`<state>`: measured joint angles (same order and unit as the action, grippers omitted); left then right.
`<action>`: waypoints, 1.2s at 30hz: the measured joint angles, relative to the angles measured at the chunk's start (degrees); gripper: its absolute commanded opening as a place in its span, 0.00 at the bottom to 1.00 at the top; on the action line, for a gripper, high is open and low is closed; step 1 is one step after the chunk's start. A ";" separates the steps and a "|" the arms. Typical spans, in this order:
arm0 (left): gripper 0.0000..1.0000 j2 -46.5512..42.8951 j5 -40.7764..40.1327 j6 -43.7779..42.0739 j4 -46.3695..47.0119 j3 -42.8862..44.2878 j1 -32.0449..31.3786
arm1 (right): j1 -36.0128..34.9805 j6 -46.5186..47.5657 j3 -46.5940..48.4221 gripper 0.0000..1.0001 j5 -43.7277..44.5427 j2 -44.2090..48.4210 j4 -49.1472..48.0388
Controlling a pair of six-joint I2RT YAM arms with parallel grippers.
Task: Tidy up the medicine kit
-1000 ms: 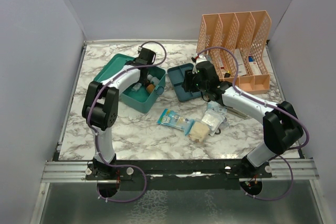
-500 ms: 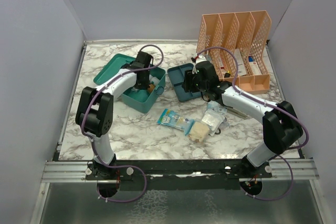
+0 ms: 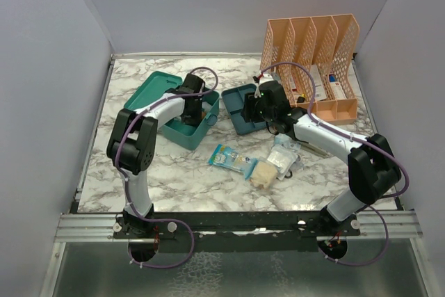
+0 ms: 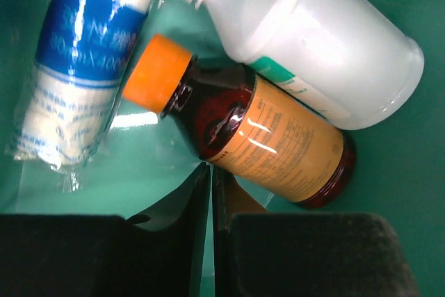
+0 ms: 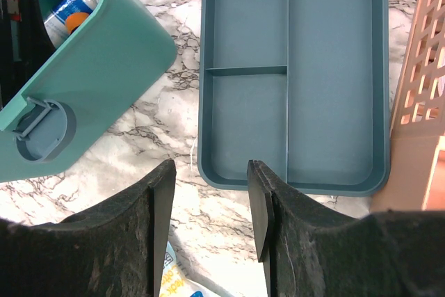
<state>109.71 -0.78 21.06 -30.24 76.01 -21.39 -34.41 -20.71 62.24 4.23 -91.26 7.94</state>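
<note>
With left gripper (image 4: pixel 211 179) pressed shut inside the medicine kit (image 5: pixel 104 53), centre the spread right gripper (image 5: pixel 211 172) over the insert tray (image 5: pixel 292 184) rim.

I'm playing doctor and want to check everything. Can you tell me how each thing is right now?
Medicine kit box: lid open.
Insert tray: out of the box, empty.
Brown bottle: lying in the box, orange cap on.
White bottle: lying in the box, capped.
Wrapped roll: lying in the box.
Left gripper: jaws shut, holding nothing.
Right gripper: jaws open, holding nothing.
File organizer: standing upright.
</note>
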 measured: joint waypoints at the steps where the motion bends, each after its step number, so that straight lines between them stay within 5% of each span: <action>1: 0.10 0.24 0.13 0.13 -0.04 0.42 0.00 | 0.00 0.00 0.00 0.46 0.00 0.00 0.00; 17: 0.26 -0.15 -0.94 1.31 6.82 -0.09 0.00 | 0.00 1.68 -0.02 0.49 -1.20 0.02 1.66; 28: 0.40 -9.07 -4.55 -0.87 4.22 -0.81 0.28 | -0.04 14.91 -0.61 0.58 -16.98 0.31 6.54; 36: 0.53 -13.38 -5.05 -0.22 5.81 2.01 0.33 | -4.15 24.48 -7.13 0.59 -20.63 1.38 7.15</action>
<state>96.33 -5.82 20.84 -24.43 78.02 -21.06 -38.57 3.77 55.11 -16.40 -89.89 15.09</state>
